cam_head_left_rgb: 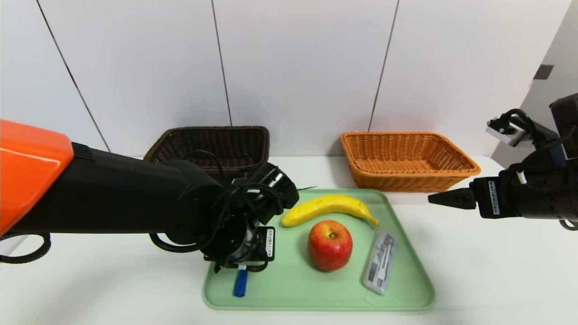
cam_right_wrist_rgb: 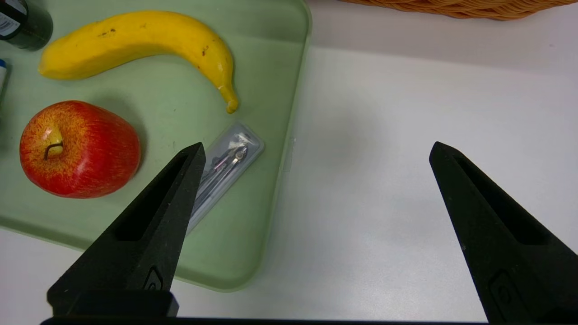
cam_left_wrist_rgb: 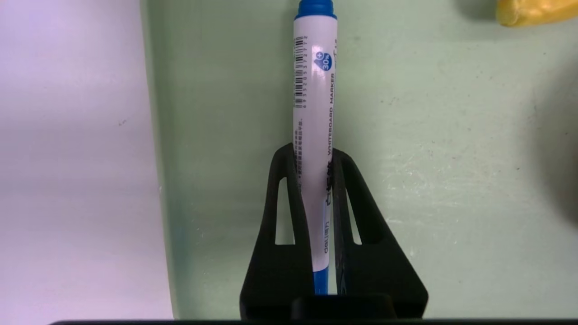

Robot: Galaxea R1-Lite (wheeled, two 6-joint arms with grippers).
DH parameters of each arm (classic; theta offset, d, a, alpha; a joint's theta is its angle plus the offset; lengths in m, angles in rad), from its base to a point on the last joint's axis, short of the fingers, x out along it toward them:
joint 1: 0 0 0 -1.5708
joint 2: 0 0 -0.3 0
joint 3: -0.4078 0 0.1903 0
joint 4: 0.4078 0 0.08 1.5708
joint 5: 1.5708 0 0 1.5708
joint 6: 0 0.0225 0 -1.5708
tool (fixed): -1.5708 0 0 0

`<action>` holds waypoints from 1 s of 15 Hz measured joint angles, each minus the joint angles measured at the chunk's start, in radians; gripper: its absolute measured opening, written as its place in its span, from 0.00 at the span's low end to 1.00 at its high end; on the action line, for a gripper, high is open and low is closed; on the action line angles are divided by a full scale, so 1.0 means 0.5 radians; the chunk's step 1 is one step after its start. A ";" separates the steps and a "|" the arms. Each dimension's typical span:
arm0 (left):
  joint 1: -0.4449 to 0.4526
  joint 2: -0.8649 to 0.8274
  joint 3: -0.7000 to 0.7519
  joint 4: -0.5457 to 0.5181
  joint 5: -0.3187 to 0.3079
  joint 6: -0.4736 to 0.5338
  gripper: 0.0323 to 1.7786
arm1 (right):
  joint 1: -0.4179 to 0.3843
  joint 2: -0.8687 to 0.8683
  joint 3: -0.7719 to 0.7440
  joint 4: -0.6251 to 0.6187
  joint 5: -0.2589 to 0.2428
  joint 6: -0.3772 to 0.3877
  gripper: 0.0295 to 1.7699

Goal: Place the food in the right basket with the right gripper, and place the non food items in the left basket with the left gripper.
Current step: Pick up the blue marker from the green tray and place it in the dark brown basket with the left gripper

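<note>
With left gripper [cam_left_wrist_rgb: 314, 158] fingers clamped on the marker [cam_left_wrist_rgb: 314, 117] at the tray's [cam_head_left_rgb: 406, 289] 8 o'clock corner, lift straight up, clear the rim, then carry toward 11 o'clock to the dark basket [cam_head_left_rgb: 212, 144]. Right gripper [cam_right_wrist_rgb: 316, 155] idles, fingers spread wide.

White table [cam_head_left_rgb: 474, 271], plain and smooth, backed by a white panelled wall. At the near middle, directly on it, a pale green tray [cam_head_left_rgb: 316, 303] with rounded corners. At the far left, against the wall, a dark brown basket [cam_head_left_rgb: 212, 144]; at the far right, an orange basket [cam_head_left_rgb: 406, 160], well apart from the brown one, just beyond the tray's far right corner.
</note>
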State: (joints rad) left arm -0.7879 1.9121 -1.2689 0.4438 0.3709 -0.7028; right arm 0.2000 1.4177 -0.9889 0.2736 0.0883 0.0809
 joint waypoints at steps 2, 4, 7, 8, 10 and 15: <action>0.011 -0.087 -0.006 0.029 0.068 0.004 0.09 | -0.009 0.000 0.000 -0.001 0.000 0.000 0.97; 0.062 -0.189 -0.011 0.103 0.154 0.003 0.09 | -0.017 0.001 -0.001 0.002 0.000 0.003 0.97; 0.142 -0.372 -0.018 0.206 0.180 0.020 0.09 | -0.019 0.005 -0.004 0.002 0.000 0.006 0.97; 0.171 -0.434 -0.029 0.238 0.182 0.050 0.09 | -0.020 0.005 -0.003 0.002 0.000 0.005 0.97; 0.258 -0.551 -0.084 0.266 0.185 0.216 0.09 | -0.020 0.002 0.003 0.002 -0.001 0.004 0.97; 0.500 -0.633 -0.472 0.257 0.109 0.888 0.09 | -0.017 -0.017 -0.014 -0.001 0.000 -0.006 0.97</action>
State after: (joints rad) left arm -0.5377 1.5957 -1.5051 0.5723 0.4255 -0.2587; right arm 0.1913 1.4089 -0.9957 0.2732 0.0883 0.0779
